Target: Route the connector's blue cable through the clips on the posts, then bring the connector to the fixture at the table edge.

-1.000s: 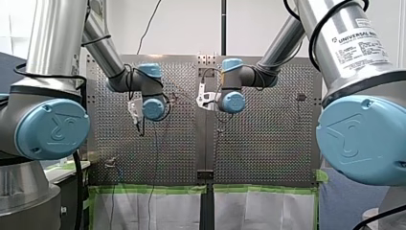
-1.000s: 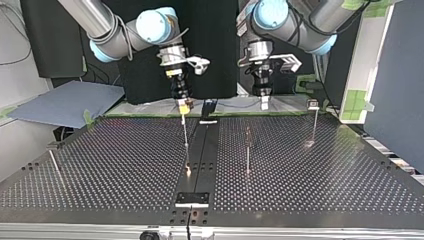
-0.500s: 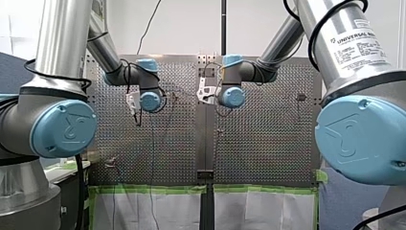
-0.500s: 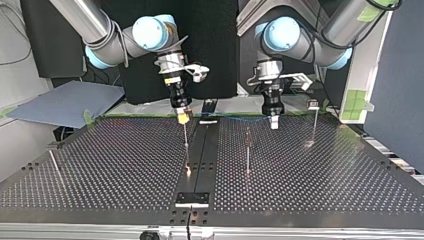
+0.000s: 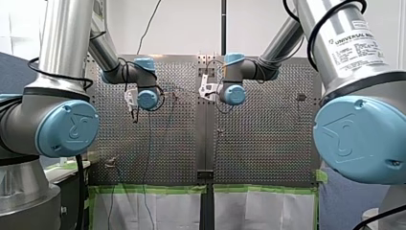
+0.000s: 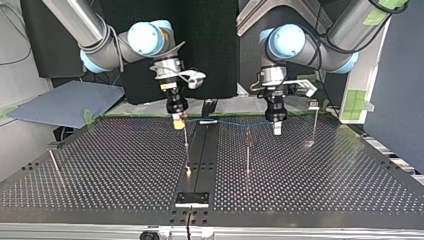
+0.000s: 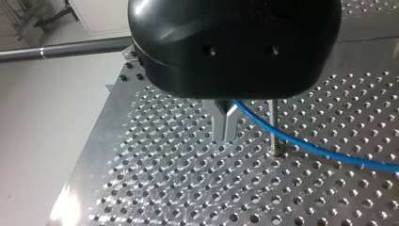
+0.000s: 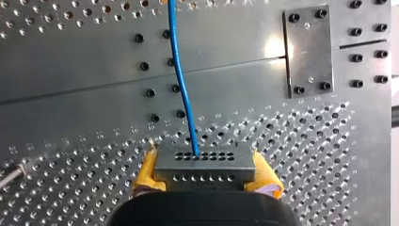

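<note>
The grey connector (image 8: 204, 165) is pinched between the yellow pads (image 8: 265, 176) of the right jaws and held well above the perforated bench (image 6: 100, 165), near its far edge in the top view. From it the blue cable (image 6: 235, 123) is stretched across the dark centre strip (image 6: 200, 150) to the left jaws, whose metal fingers (image 7: 219, 129) are pressed together with the cable emerging at their root. The cable is not judged to be seated in any clip yet, though the nearest post (image 6: 247, 145) stands just beside the line. With the cable drawn this straight, a further pull by either arm could drag it through the left jaws or strain it where it enters the connector. A pass made too low could catch it on the post's shaft instead of the clip. Set against a second ago, both jaws are found drawn off the far edge toward the top view's camera, the left jaws farther and toward that view's right. The cable, then barely seen, is now spread in plain view.
</note>
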